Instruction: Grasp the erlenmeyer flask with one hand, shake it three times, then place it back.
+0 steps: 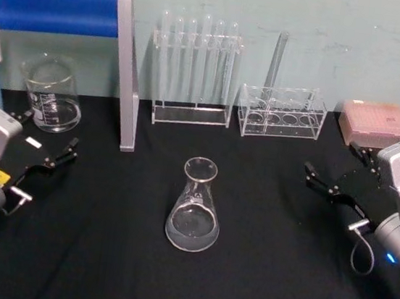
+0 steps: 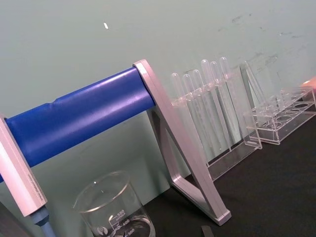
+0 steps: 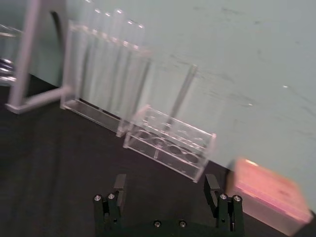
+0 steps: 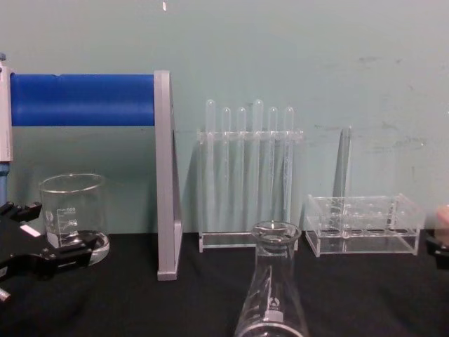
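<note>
Black tabletop (image 1: 98, 261) carries the erlenmeyer flask (image 1: 194, 211) upright at its centre; right gripper (image 1: 332, 164) hovers well apart, jaws spread. Left gripper (image 1: 44, 138) hangs near the beaker (image 1: 50, 95), jaws likewise spread.

One erlenmeyer flask (image 1: 194, 209), one beaker (image 1: 50, 93), two clear racks (image 1: 189, 115), seven test tubes (image 1: 190, 53), one pink box (image 1: 375, 121).

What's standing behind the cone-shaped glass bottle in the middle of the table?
Behind the erlenmeyer flask, near the wall, stands a clear rack holding six test tubes. In the chest view the flask's rim covers a small part of the rack's base.
</note>
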You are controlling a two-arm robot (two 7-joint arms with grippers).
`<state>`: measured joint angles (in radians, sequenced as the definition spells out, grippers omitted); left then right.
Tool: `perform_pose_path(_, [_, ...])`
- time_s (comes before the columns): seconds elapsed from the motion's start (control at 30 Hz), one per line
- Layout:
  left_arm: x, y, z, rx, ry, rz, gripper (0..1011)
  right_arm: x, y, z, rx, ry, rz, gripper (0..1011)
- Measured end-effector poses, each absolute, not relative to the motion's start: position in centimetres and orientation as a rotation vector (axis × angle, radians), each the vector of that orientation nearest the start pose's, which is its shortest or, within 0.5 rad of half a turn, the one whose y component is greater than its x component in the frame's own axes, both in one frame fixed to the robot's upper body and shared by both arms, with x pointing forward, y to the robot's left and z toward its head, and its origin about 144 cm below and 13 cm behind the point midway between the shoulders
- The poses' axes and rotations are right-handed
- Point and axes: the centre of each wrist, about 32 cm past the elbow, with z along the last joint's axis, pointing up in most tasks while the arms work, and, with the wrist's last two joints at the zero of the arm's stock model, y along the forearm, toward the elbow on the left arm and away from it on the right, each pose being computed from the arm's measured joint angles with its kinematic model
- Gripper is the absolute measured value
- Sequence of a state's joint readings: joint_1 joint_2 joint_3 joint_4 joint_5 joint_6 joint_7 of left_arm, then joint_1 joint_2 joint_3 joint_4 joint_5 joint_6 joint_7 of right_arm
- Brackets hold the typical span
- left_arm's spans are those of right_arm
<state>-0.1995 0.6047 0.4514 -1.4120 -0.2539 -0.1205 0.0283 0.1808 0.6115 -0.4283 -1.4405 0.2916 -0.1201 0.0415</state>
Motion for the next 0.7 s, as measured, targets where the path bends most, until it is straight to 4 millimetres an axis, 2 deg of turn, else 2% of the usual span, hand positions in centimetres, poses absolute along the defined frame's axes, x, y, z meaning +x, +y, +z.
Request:
perform_pose_path(0.37, [48.9,31.0,114.0,0.304,-0.285,1.248,1001,46.7,-31.2,115.5,-0.194,-0.113,-1.024,1000])
perform_pose_path(0.7, [48.9,31.0,114.0,0.305,-0.285,1.248,1001,44.8,-29.5,115.5,-0.153,-0.043,-0.884,1000])
